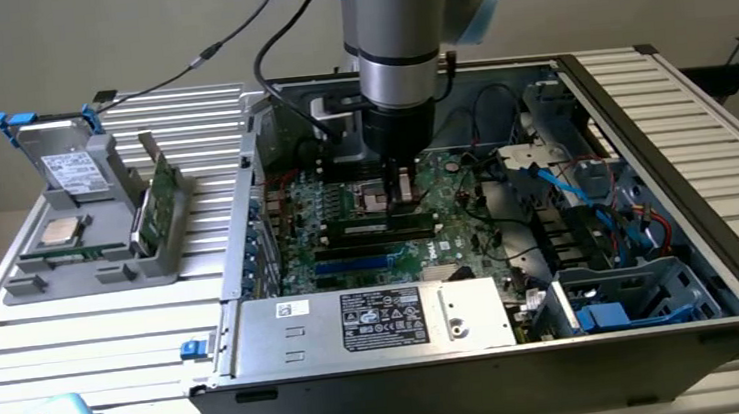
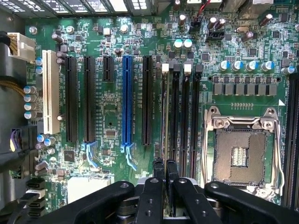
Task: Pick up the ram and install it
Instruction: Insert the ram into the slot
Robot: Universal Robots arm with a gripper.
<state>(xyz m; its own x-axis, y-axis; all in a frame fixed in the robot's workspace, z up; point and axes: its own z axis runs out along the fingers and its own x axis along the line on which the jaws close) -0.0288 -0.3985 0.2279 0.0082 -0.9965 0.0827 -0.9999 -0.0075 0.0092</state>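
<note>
The ram appears edge-on as a thin green and pale strip. It lies along the first of the long black memory slots, next to the white latch. My gripper is shut on the ram, one black finger on each side of its near end. Whether the stick is seated in the slot or just above it I cannot tell. In the exterior view the gripper reaches straight down into the open computer case, low over the green motherboard.
The open CPU socket lies beside the memory slots, with black and blue expansion slots on the other side. A power supply and cables crowd the case. On the exterior view's left, a grey fixture holds a drive, a chip and a green board.
</note>
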